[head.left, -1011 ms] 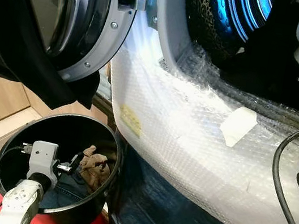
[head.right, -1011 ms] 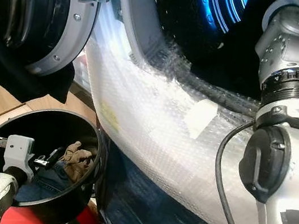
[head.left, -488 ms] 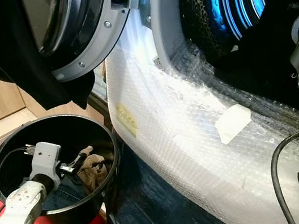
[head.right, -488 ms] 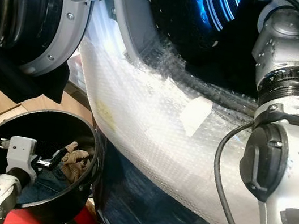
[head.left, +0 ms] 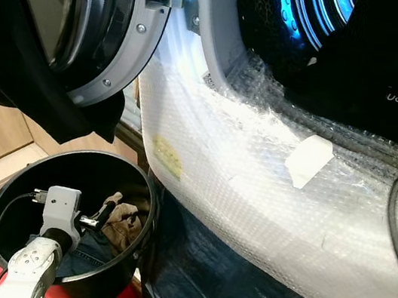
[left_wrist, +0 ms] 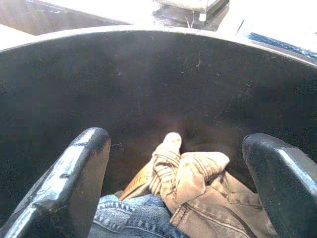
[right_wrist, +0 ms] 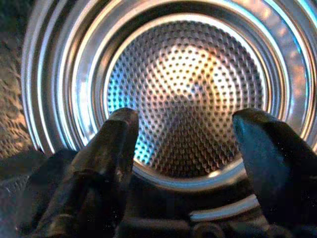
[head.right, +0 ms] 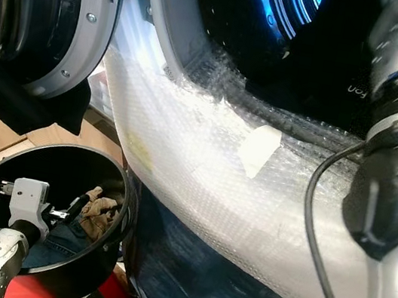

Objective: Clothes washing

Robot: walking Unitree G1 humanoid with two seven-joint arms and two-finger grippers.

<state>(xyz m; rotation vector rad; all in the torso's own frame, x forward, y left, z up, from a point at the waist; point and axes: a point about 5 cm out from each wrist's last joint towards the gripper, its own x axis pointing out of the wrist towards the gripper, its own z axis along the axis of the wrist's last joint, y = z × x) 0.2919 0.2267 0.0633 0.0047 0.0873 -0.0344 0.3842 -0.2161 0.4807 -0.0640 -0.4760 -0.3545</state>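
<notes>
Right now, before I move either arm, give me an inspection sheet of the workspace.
Surface: tan floor with a mat at its edge.
Job's things: black bin holding a tan garment and blue denim; washer door open; drum lit blue inside.
Clutter: bubble wrap taped over the washer front; dark cloth hanging by the door.
Grippers: left hand open inside the bin, above the clothes; right hand open, facing the drum.
Cables: black cable along the right arm; thin one at the left wrist.
Surroundings: wooden panels behind the bin, a red object under it; blue sheeting below the washer.
</notes>
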